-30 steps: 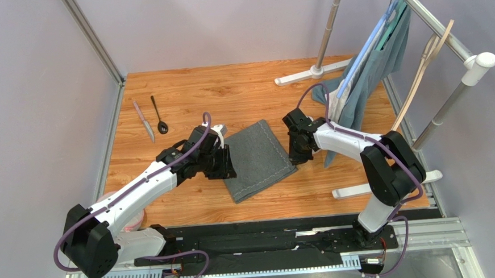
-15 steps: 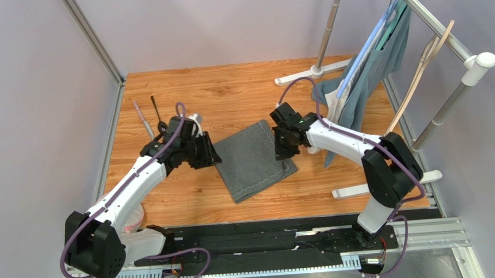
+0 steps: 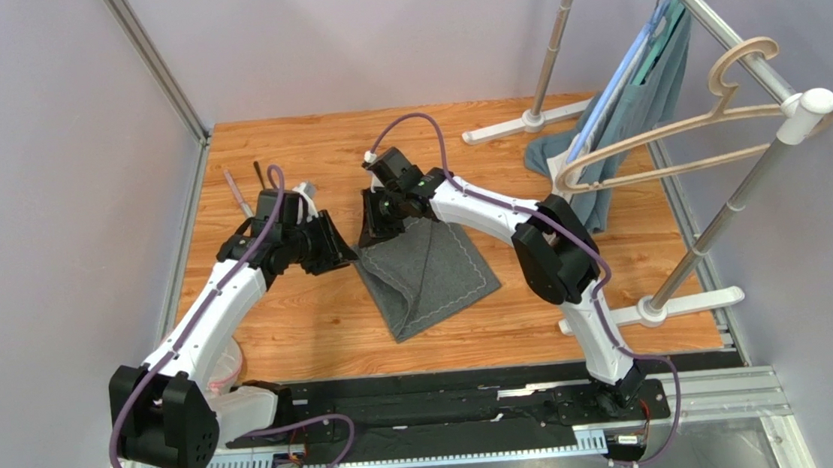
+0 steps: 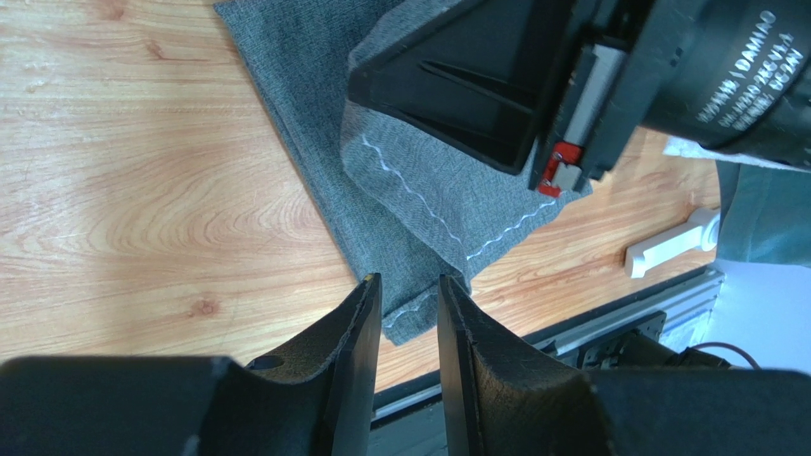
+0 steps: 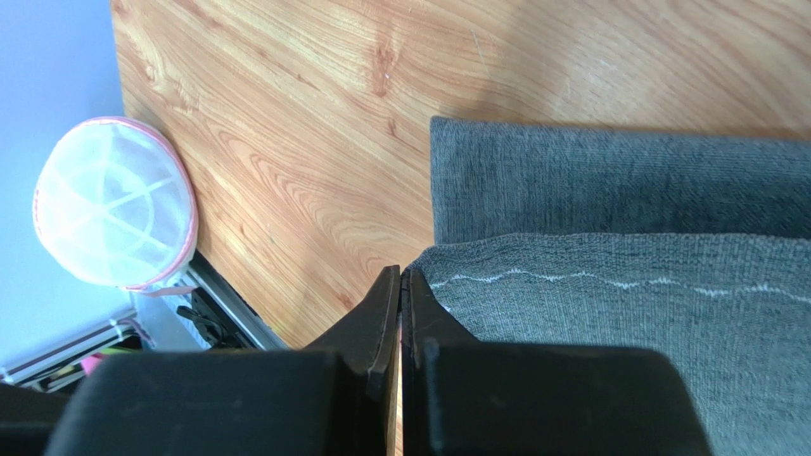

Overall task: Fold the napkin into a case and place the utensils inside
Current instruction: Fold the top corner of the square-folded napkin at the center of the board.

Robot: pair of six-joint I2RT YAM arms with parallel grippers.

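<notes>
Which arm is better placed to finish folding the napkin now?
Right. The right hand is shut on the stitched edge of the napkin, with that flap raised over the lower layer. The left hand hovers beside it, slightly open and holding nothing.

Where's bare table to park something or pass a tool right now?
Free: near-left wood between left arm and napkin; right-side wood between garment and rack foot. Crowded: far-left corner, where knife and spoon lie close to the left tool; centre, where the right tool pinches the napkin.
</notes>
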